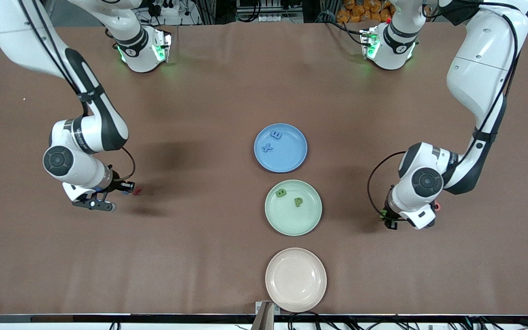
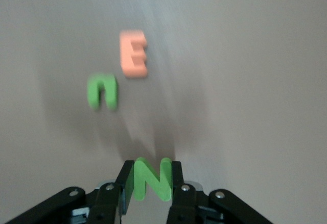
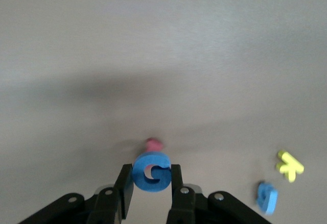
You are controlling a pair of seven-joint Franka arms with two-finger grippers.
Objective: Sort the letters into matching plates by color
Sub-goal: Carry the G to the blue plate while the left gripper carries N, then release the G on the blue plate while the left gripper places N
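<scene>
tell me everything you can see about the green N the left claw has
The green N is a small, flat, bright green letter that looks like foam. It stands upright between the two black fingers of the left claw, which is shut on it, one finger on each side. It hangs above the brown table, touching nothing else. Below it lie a green n and an orange E.

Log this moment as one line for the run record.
left gripper: holds green N | right gripper: holds blue G | blue plate: two blue letters | green plate: two green letters
</scene>
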